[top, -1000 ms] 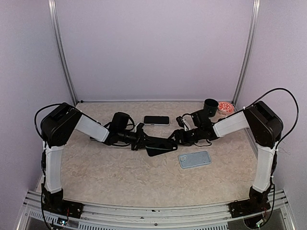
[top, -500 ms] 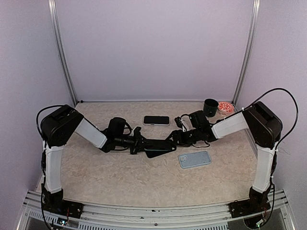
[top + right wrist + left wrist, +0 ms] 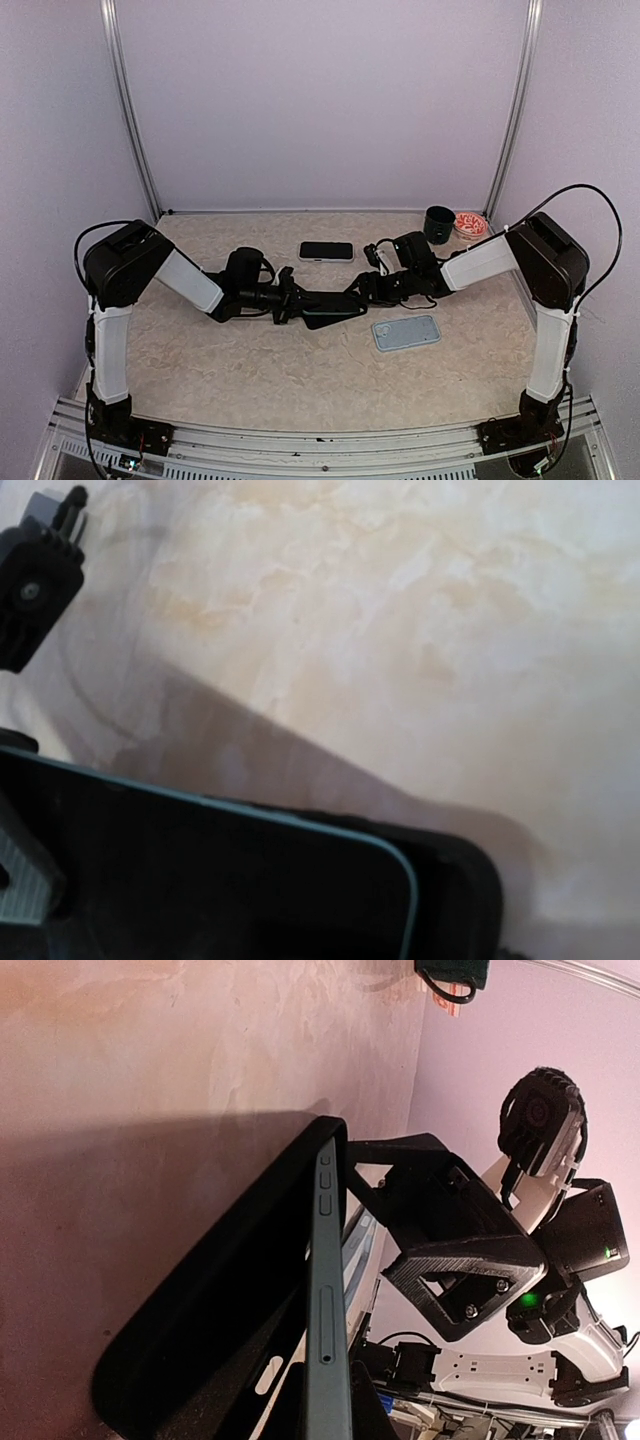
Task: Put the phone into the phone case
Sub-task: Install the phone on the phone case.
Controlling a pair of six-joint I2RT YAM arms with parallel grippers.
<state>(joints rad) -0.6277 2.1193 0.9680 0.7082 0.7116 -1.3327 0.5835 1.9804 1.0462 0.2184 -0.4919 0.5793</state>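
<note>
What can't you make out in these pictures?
1. Whether the teal-edged phone is fully seated in the matte black phone case: in the left wrist view the bottom edge cuts it off; the right wrist view is blurred.
2. Grip of left pincer and right pincer: top view, dark and too small.

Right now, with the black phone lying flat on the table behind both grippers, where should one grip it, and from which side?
Probably its two long edges, near the middle, coming straight down. The black phone lies flat on the table, long side running left to right, so jaws closing front to back span its narrow width.
</note>
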